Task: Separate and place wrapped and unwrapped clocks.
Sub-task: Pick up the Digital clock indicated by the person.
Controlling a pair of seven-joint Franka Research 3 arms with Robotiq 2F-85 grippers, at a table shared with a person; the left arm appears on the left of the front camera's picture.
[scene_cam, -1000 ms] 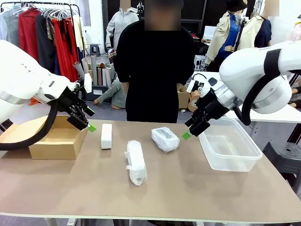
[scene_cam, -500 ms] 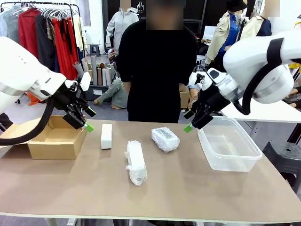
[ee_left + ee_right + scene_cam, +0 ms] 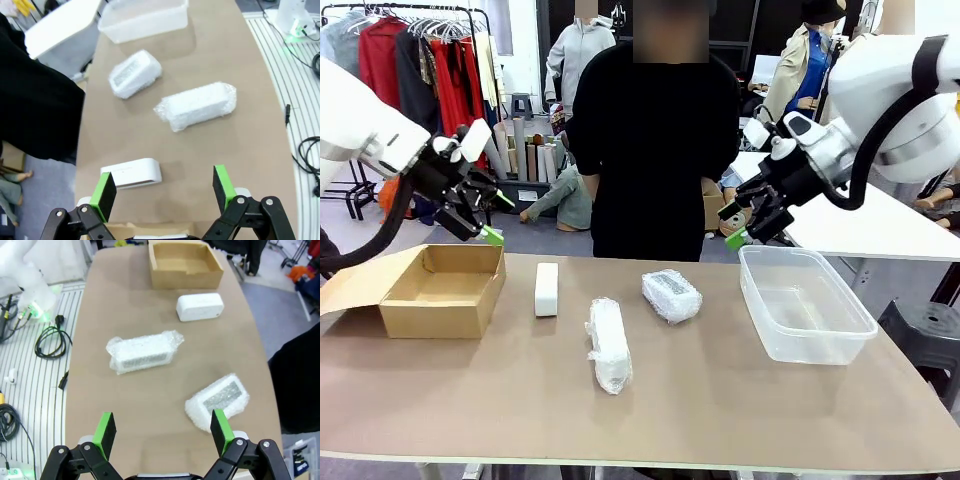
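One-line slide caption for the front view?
Open left gripper near cardboard box, open right gripper near clear tub; bare clock, long wrapped clock, squat wrapped clock between.

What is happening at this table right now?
Nothing is being handled yet. The bare white rounded block, the long film-wrapped bundle and the squat film-wrapped bundle all lie on the brown table, unsorted. The left gripper hangs open above the open cardboard box. The right gripper hangs open above the clear plastic tub. A person in black stands at the far side.
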